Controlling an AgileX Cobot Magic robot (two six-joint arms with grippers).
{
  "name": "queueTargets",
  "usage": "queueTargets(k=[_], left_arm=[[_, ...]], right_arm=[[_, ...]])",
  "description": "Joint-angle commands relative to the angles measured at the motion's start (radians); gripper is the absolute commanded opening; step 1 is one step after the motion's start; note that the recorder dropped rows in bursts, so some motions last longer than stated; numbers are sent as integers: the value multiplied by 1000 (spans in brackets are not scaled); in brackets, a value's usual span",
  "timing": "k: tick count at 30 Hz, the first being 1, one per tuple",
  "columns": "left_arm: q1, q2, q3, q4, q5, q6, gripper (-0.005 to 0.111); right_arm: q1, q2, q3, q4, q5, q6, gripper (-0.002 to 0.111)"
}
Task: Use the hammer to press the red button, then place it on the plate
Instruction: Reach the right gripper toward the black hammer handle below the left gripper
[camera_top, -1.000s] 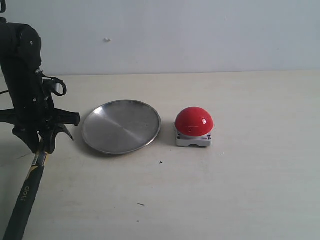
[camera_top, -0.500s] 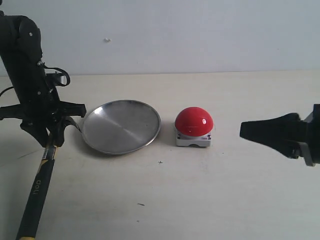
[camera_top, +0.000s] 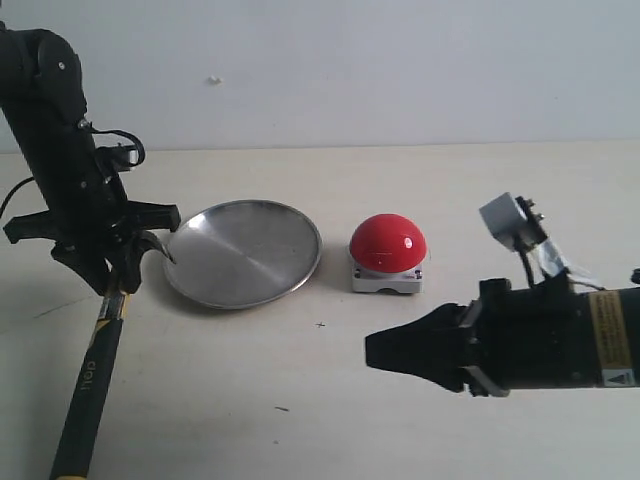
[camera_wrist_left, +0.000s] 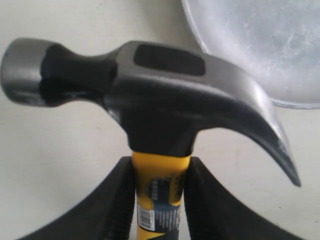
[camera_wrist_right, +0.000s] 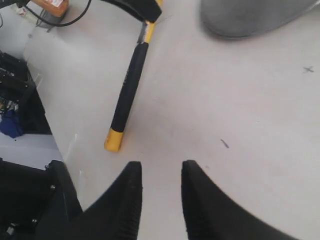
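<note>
Nearest to us, the right claw (camera_top: 372, 352) hangs low over the tabletop (camera_top: 300, 400), its fingers a little apart and holding nothing, its tip pointing toward the left side of the scene. At about the same depth on the left lies the yellow end of the hammer (camera_top: 95, 365). We cannot tell whether that end touches the tabletop. From there the handle runs away from us and slightly rightward, up to the left claw (camera_top: 112, 272), which is clamped on the handle just under the head. The head lies crosswise to the handle. Its curved forked end points right, just beside the near-left rim of the plate (camera_top: 245, 255), and its flat striking face points left, away from the plate. Farther along sits the plate itself, bare, and to its right, close by but apart from it, the red button (camera_top: 388, 242) on its grey base. So the button lies to the right of the hammer head, with the whole plate between them. The empty right claw is the nearer of the two, just in front of the button. We judge that the right claw must come left and take the hammer by its handle from the left claw, so the right arm can bring the face onto the dome.
</note>
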Motion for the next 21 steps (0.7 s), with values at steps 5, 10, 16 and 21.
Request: queueTargets(k=[5,10,16,21], left_arm=[[1,-15,-12,-42,7,38,0],[5,-15,-12,-72,7,57,0],[4,-15,-12,-78,7,60,0],[4,-15,-12,-131,7,105,0]], right_arm=[[232,111,-117,125,42,-21,50],[358,192,-200,221,112,-17,57],[478,294,-315,288,227,13,65],[545,401,-451,323,274,61,65]])
